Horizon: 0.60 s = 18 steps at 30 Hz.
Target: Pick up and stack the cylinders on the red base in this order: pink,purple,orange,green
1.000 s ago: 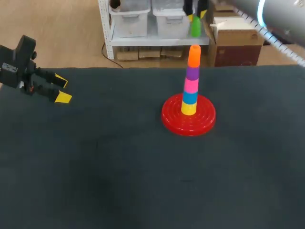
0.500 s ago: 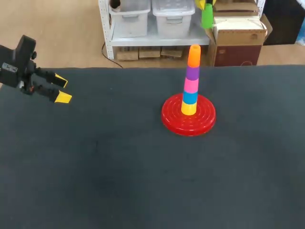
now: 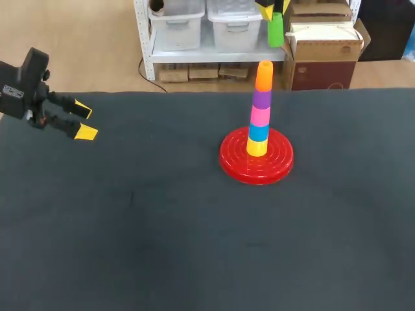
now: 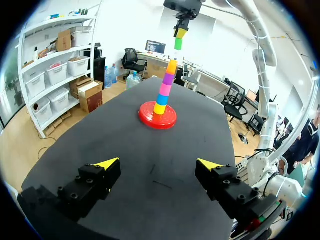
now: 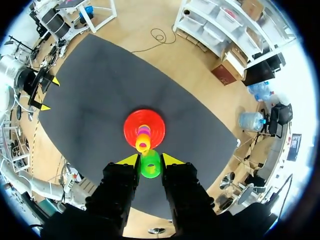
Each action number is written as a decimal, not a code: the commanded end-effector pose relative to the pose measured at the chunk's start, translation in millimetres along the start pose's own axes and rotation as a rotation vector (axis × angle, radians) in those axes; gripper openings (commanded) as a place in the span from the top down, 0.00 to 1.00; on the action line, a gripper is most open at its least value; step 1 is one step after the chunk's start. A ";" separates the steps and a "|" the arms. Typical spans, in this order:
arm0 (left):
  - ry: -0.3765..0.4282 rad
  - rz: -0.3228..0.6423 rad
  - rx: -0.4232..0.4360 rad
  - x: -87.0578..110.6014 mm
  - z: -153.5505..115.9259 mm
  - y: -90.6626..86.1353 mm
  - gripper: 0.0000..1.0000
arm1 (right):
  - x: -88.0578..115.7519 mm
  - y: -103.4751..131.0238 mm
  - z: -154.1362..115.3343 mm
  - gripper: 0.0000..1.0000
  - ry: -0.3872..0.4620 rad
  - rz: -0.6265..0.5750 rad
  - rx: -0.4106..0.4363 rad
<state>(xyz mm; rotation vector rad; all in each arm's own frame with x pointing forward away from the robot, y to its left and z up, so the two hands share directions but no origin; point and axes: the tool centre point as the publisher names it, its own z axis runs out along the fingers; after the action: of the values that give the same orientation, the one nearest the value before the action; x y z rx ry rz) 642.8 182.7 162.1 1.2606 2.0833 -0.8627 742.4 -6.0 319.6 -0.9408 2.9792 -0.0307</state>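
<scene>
Right wrist view shows right fingers [image 5: 129,160] clamping the hollow green cylinder [image 5: 150,164] above the orange-topped stack [image 5: 143,139]; left fingers [image 4: 106,163] gape empty.

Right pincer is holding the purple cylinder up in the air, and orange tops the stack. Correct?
No: the right pincer holds the green cylinder, not a purple one; the right wrist view shows it. The orange cylinder does top the stack.

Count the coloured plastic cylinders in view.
6. Five stacked on the red base, bottom up: yellow cylinder, blue cylinder, pink cylinder, purple cylinder, orange cylinder. The green cylinder is held in the right gripper above the stack. None appears hidden.
</scene>
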 end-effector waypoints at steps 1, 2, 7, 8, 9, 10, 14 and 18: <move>-0.003 0.002 0.000 1.3 0.1 0.2 0.00 | 17.3 4.4 3.8 1.00 -0.136 -0.007 0.005; -0.003 0.002 0.000 1.3 0.1 0.2 0.00 | 18.3 5.4 4.5 1.00 -0.144 -0.013 0.002; -0.003 0.002 0.000 1.3 0.1 0.2 0.00 | 22.4 9.1 10.5 1.00 -0.144 -0.027 0.001; -0.003 0.002 0.000 1.3 0.1 0.2 0.00 | 22.9 9.6 11.8 1.00 -0.141 -0.028 -0.001; -0.003 0.002 0.000 1.3 0.1 0.2 0.00 | 23.4 10.5 13.5 1.00 -0.140 -0.029 -0.002; -0.003 0.002 0.000 1.3 0.1 0.2 0.00 | 23.7 11.7 15.1 1.00 -0.138 -0.034 -0.001; -0.003 0.002 0.000 1.3 0.1 0.2 0.00 | 23.7 15.1 22.0 1.00 -0.137 -0.046 0.000; -0.003 0.002 0.000 1.3 0.1 0.2 0.00 | 20.9 17.0 29.0 1.00 -0.146 -0.059 -0.007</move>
<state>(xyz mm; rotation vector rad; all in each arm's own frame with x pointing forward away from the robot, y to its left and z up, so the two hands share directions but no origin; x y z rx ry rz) 642.8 182.7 162.1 1.2606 2.0832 -0.8627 720.9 -2.4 296.5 -1.0298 2.9541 -0.0203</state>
